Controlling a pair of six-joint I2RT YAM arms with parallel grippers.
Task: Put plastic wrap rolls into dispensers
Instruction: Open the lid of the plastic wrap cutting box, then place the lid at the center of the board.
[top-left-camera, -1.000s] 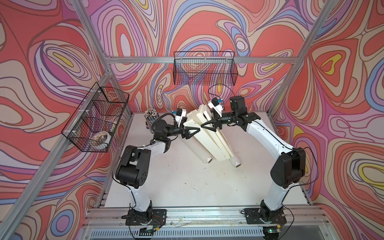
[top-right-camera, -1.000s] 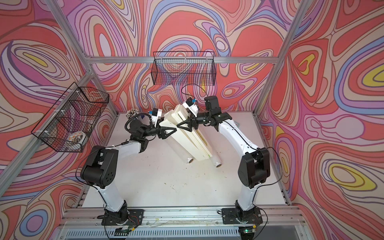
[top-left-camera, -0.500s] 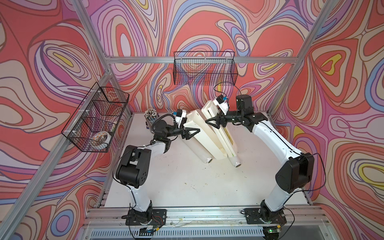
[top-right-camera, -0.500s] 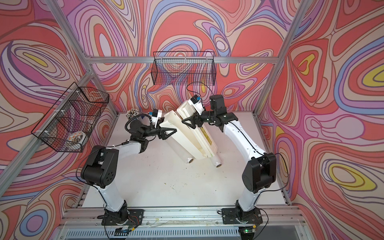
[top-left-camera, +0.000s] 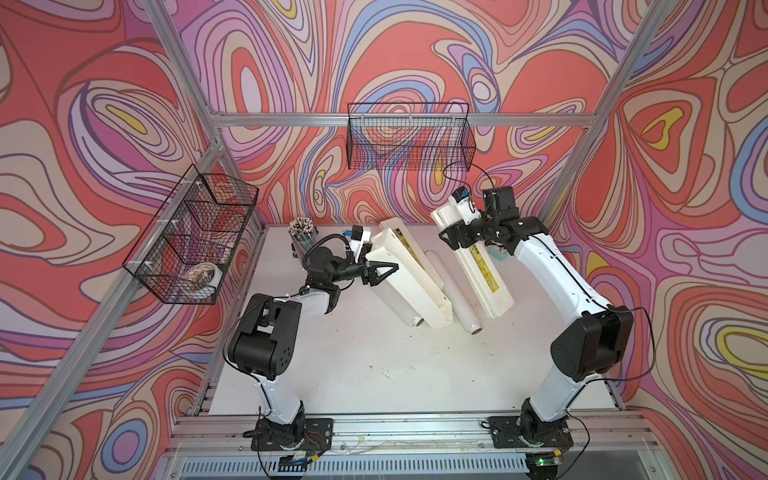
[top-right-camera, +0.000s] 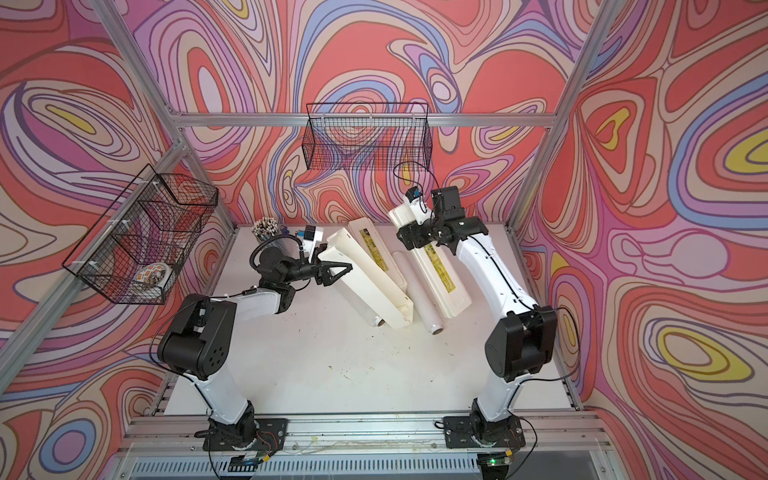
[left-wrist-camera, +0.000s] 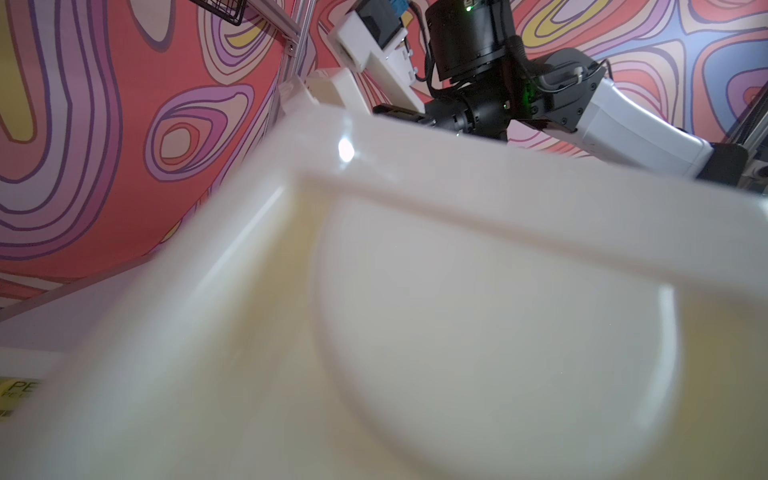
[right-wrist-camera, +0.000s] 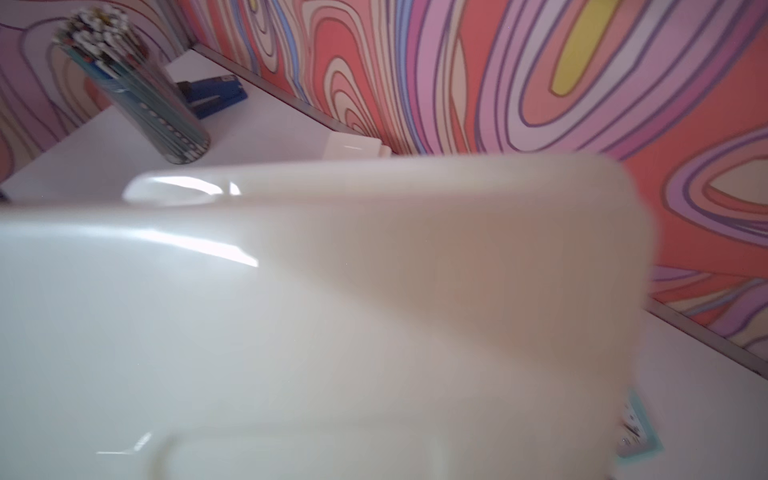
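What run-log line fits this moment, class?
left gripper: grips left dispenser | right gripper: grips right dispenser, far end raised | left roll, right roll: on table

Dispensers (top-left-camera: 415, 286) and rolls (top-left-camera: 467, 320) block the back; table (top-left-camera: 374, 374) front open.

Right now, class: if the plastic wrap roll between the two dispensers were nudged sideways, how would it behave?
The roll is a smooth cylinder on the table, so it would probably roll. Its glossy film may slip in a pinch. The labelled cream piece beside it would likely stop it.
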